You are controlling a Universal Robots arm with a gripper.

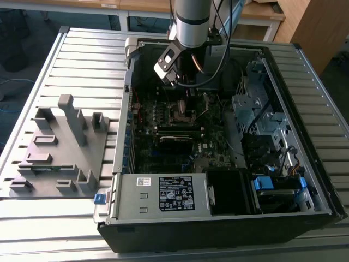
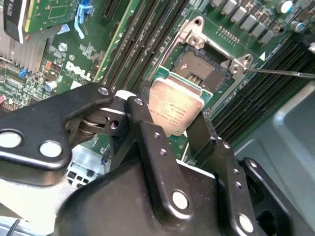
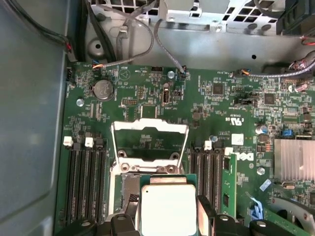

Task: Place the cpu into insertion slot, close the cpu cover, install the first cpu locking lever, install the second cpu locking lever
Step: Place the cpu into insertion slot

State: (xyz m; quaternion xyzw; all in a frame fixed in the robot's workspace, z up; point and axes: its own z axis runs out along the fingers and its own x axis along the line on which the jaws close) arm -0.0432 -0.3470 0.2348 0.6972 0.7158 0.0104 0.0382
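Slats of pale grey metal make up the tabletop (image 1: 71,60) we see in the exterior view. On it lies the large open black-and-silver computer case (image 1: 218,232), with a grey moulded plastic fixture (image 1: 60,147) just beside it on the exterior view's left. We find the wide green motherboard (image 1: 163,117) flat on the case floor. The silvery-grey cylindrical robot arm (image 1: 193,22) reaches down into the case from the far side.

In both wrist views we see the black two-fingered metal claw (image 2: 173,123) clenched on the cpu (image 2: 174,103), a small flat square chip with a dull silver-grey top, gripped by two opposite edges. The chip hangs partly over one edge of the insertion slot (image 2: 206,69), a small square dark socket with a silvery rim that sits between banks of long black memory slots (image 3: 86,182). We cannot tell whether chip and socket touch.

In the first wrist view the cpu cover (image 3: 147,127), a thin silvery square frame, stands open beyond the socket. A thin silvery wire lever (image 2: 280,73) juts sideways from the socket's corner.
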